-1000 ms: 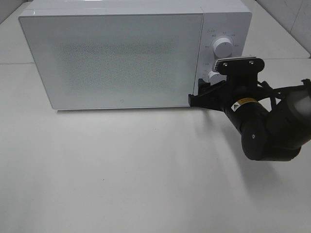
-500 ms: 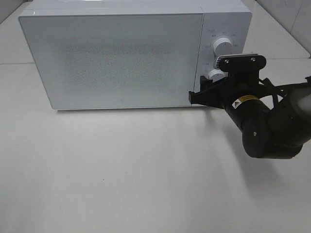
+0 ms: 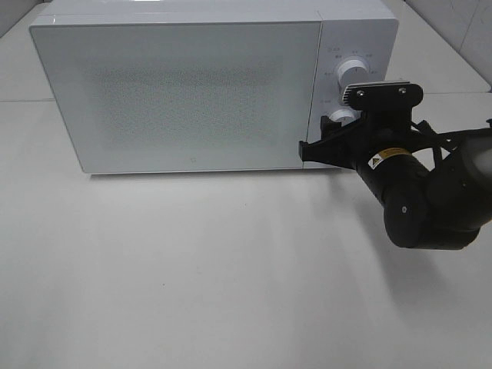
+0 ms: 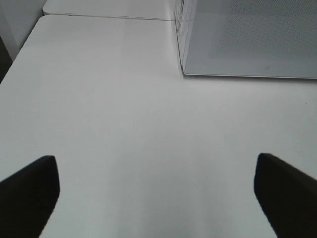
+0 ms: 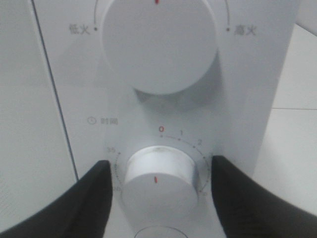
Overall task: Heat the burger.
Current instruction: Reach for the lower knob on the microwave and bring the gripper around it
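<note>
White lower knob (image 5: 157, 179) sits between right fingers (image 5: 89, 198); burger unseen.

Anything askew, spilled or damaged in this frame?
Nothing stands out. The microwave door sits shut and flush, the table shows no spill, and the right gripper straddles the lower knob squarely, one finger on each side.

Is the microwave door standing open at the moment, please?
No, the microwave door lies flush with the control panel, fully shut.
</note>
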